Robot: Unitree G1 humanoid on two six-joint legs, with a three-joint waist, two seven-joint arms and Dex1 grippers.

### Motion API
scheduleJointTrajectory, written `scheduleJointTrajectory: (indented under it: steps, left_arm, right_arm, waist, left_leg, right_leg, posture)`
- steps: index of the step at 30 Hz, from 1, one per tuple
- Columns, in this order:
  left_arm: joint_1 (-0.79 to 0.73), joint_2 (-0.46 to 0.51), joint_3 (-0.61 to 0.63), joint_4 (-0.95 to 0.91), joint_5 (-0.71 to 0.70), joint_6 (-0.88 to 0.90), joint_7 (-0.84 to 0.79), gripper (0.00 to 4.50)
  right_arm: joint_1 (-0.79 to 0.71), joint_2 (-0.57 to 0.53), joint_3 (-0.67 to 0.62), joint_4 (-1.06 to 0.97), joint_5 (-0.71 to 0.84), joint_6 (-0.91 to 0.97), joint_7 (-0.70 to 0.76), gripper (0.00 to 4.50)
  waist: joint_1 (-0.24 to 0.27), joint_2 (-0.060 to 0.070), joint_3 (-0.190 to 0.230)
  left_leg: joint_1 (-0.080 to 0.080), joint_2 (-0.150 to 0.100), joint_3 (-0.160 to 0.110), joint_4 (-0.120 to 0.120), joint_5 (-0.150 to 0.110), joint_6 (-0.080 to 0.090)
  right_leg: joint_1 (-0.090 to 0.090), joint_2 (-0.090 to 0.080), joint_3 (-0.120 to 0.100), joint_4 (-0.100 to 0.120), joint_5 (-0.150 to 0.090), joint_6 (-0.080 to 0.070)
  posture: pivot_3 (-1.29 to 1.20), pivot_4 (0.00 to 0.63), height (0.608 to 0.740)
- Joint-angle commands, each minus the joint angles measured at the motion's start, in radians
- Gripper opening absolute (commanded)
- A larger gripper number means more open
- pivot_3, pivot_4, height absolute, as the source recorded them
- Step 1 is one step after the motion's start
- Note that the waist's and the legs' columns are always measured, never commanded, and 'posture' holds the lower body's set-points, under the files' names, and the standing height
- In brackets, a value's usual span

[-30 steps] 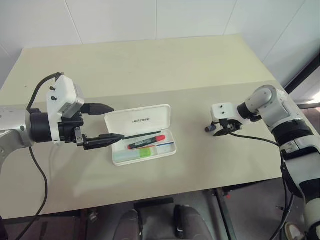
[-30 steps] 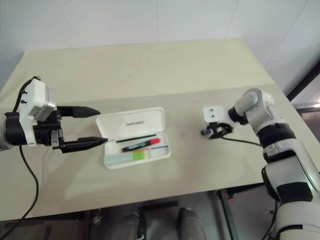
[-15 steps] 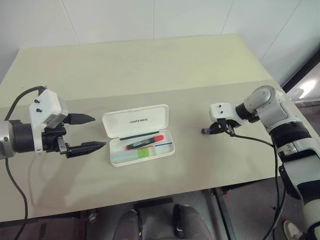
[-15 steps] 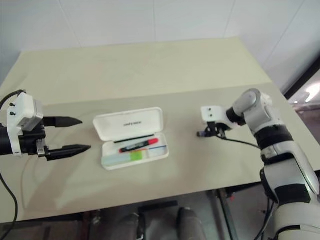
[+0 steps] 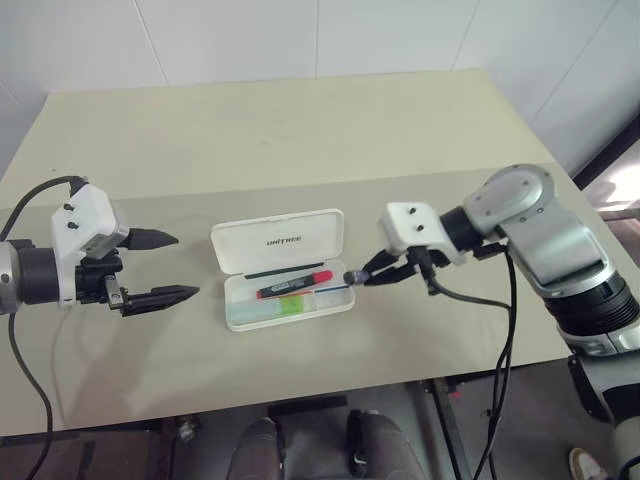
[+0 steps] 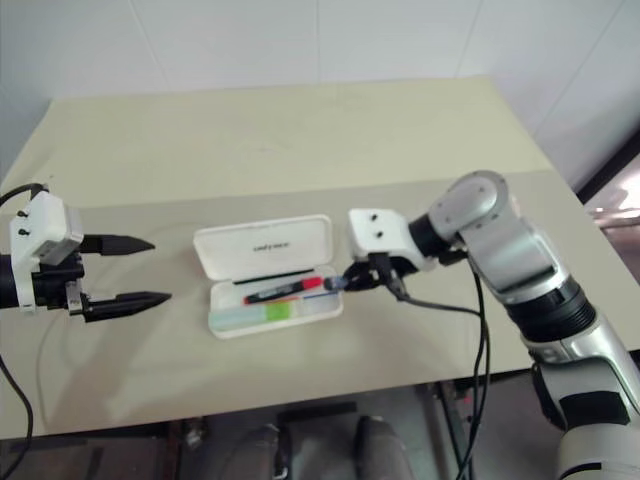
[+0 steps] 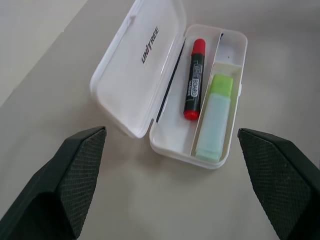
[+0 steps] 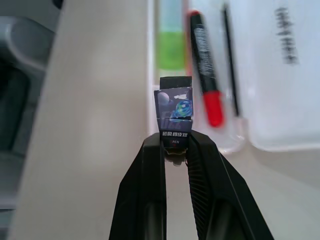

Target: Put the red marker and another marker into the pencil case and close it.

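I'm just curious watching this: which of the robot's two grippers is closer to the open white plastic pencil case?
The right. The right gripper, pinching a small dark blue marker, hovers at the white plastic pencil case's right end; the open left gripper stands clearly apart off its left end.

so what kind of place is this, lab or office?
Probably a robot test room rather than a working office: a plain beige table against bare white wall panels, holding a white pencil case with "unitree" lettering.
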Motion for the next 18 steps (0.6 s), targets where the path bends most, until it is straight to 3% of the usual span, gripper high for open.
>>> scheduleJointTrajectory:
  steps: [1, 7, 18]
  left_arm:
    - [-0.040, 0.007, -0.025, 0.009, 0.014, -0.043, -0.008, 4.50]
    - [-0.078, -0.001, -0.068, 0.013, 0.009, -0.066, -0.012, 4.50]
    - [-0.060, -0.012, -0.043, -0.021, -0.029, -0.050, -0.020, 4.50]
  right_arm:
    - [0.000, 0.028, 0.027, -0.016, -0.001, 0.004, -0.021, 0.29]
    - [-0.030, 0.096, 0.078, 0.080, -0.039, -0.029, -0.068, 0.29]
    - [-0.047, 0.166, 0.121, 0.170, -0.093, -0.095, -0.084, 0.29]
  waist:
    - [-0.001, 0.000, 0.000]
    - [-0.005, 0.000, 0.000]
    - [-0.002, 0.000, 0.000]
  left_leg:
    - [0.000, 0.000, 0.000, 0.000, 0.000, 0.000]
    - [0.000, 0.000, 0.001, -0.001, 0.000, 0.000]
    - [0.000, 0.001, 0.001, -0.001, 0.000, 0.000]
  right_leg:
    - [0.000, 0.000, 0.000, 0.000, 0.000, 0.000]
    - [-0.001, 0.000, 0.000, 0.000, 0.000, 0.000]
    - [-0.001, 0.001, 0.000, 0.001, 0.000, 0.000]
  posture:
    - [0.00, 0.150, 0.740]
    - [0.00, 0.150, 0.740]
    - [0.00, 0.150, 0.740]
